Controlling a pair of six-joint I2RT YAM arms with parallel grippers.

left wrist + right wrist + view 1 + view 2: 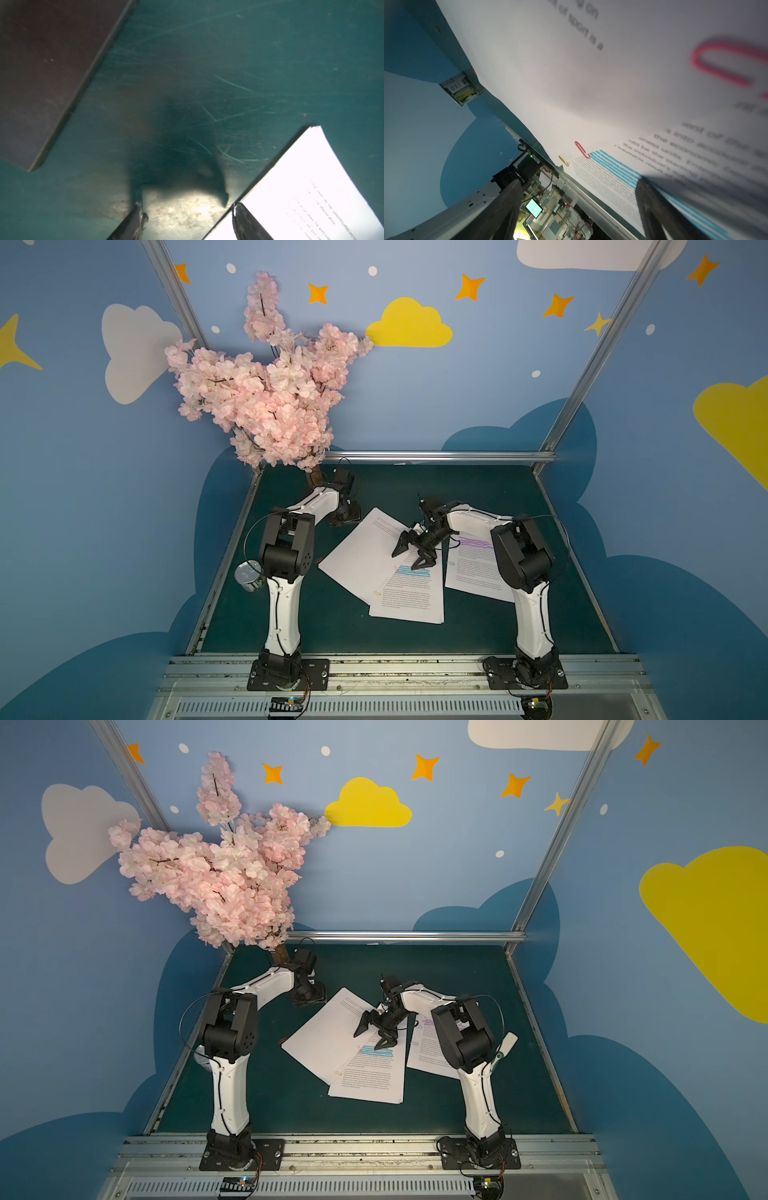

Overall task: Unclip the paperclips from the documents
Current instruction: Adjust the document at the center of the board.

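Paperclips (582,150) are clinging to the edges of the documents (365,560), three white stacks fanning across the centre of both top views on the green table (415,485). A red clip and a yellow clip (563,161) are showing mid-frame in the right wrist view, beside the blue highlighter band (612,166). The right claw (405,561) is hanging wide open low over that band, holding nothing; whether it is touching the paper I cannot tell. The left claw (188,207) is gaping too, at the lower edge of the left wrist view, with bare table between its tips and a stack corner just beside one. Being tiny, light, springy and slick, each clip is probably asking for a pinch on its loop at the paper's edge, sliding outward while the floppy sheets are being pinned.
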